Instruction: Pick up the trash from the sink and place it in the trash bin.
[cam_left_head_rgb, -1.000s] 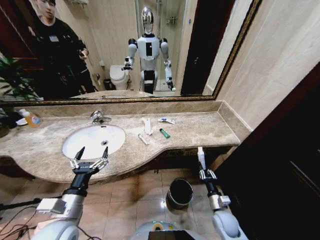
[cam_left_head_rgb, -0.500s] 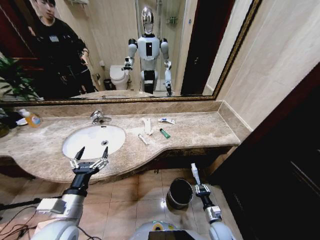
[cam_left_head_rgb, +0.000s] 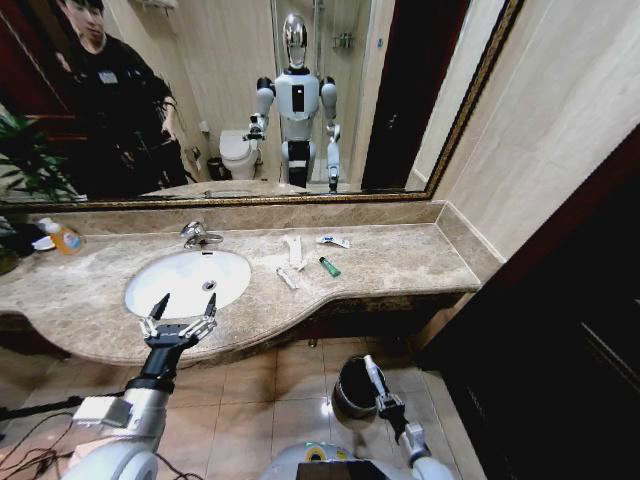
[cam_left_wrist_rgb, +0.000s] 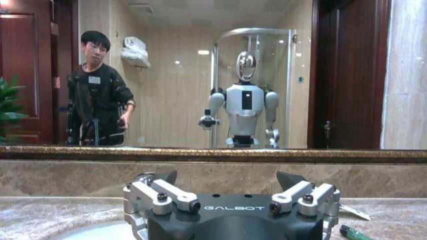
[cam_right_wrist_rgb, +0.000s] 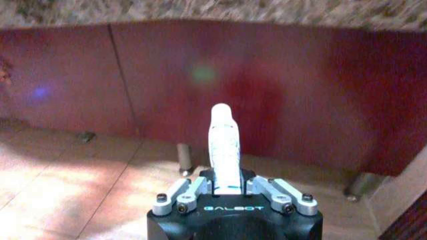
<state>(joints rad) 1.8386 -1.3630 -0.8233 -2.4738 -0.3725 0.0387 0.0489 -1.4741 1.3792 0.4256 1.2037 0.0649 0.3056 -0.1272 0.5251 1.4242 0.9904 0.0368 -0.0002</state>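
Bathroom: beige marble worktop (cam_left_head_rgb: 400, 262) under a wide mirror (cam_left_head_rgb: 230, 90), tiled floor (cam_left_head_rgb: 270, 400) below.

Right claw (cam_left_head_rgb: 381, 398) is low, in front of the cabinet, clenched on a slim white tube (cam_left_head_rgb: 373, 377). Tube sticks up out of the claw, tilted, its tip over the rim of the trash bin (cam_left_head_rgb: 352, 392). In the right wrist view the same tube (cam_right_wrist_rgb: 224, 145) stands straight out between the fingers (cam_right_wrist_rgb: 267, 188) of the right claw (cam_right_wrist_rgb: 227, 189), with the red-brown cabinet front (cam_right_wrist_rgb: 300, 90) behind it. Bin stands on the floor just below the worktop edge.

Left claw (cam_left_head_rgb: 178, 318) hovers at the front edge of the sink (cam_left_head_rgb: 185, 280), fingers spread wide, holding nothing. Left wrist view shows the left claw (cam_left_wrist_rgb: 230, 187) released, facing the mirror across the basin.

More trash lies on the worktop right of the sink: white wrappers (cam_left_head_rgb: 293, 252), a short green tube (cam_left_head_rgb: 329, 266), a white tube (cam_left_head_rgb: 334, 241) nearer the backsplash, and a small white piece (cam_left_head_rgb: 287, 278) by the basin edge. Chrome faucet (cam_left_head_rgb: 197, 235) sits behind the basin. Orange soap bottle (cam_left_head_rgb: 64, 237) is at the far left of the worktop.
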